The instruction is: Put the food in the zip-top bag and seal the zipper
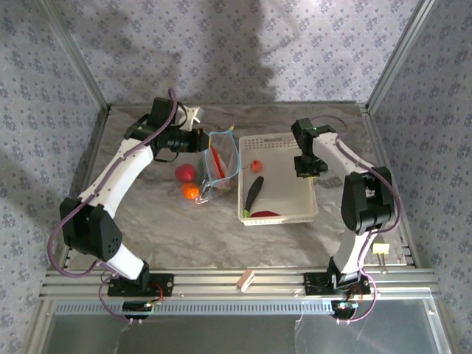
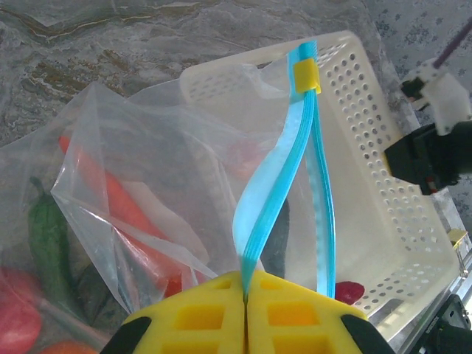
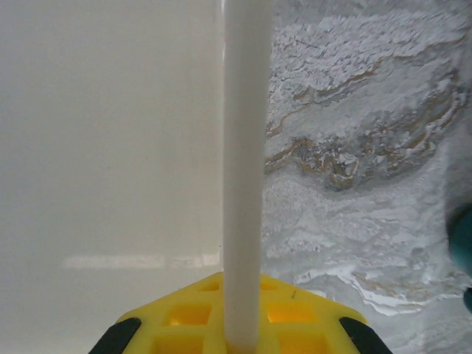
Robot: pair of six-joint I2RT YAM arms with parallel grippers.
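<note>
The crinkly clear zip-top bag (image 1: 219, 164) is held up mid-table, just left of the white perforated plastic basket (image 1: 284, 188). Its light-blue zipper strip (image 2: 284, 199) is pinched in the closed left gripper (image 2: 245, 284), presumably so the mouth gapes for loading. The basket's right rim is clamped by the right gripper (image 3: 242, 295), probably to steady it, and a small red tomato (image 1: 256, 166) is not bagged yet.

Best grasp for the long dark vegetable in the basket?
Its middle, from straight above, closing across the narrow width. The dark vegetable lies flat and diagonal on the basket floor, and the basket walls likely block any side approach.
</note>
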